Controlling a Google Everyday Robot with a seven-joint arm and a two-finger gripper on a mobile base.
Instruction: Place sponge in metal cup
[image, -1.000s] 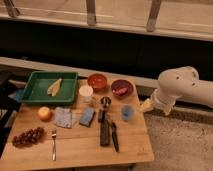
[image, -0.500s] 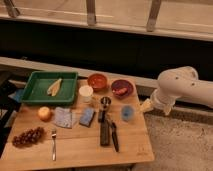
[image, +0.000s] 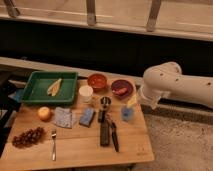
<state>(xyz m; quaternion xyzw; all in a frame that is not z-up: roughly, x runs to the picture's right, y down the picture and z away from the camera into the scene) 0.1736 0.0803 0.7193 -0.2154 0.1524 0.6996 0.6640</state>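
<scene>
The sponge (image: 87, 117) is a small thick blue block lying on the wooden table (image: 80, 150), right of a pale grey-blue cloth (image: 63, 117). The metal cup (image: 105, 102) stands upright just behind and to the right of the sponge, a short gap away. My white arm (image: 170, 82) reaches in from the right. My gripper (image: 131, 102) hangs at its end near the table's right side, just above a small blue cup (image: 127, 114) and to the right of the metal cup. It is well apart from the sponge.
A white cup (image: 86, 93), an orange bowl (image: 97, 81) and a purple bowl (image: 121, 89) stand at the back. A green tray (image: 35, 92) sits back left. An orange fruit (image: 45, 113), grapes (image: 27, 137), a fork (image: 53, 145) and dark tools (image: 105, 132) lie in front.
</scene>
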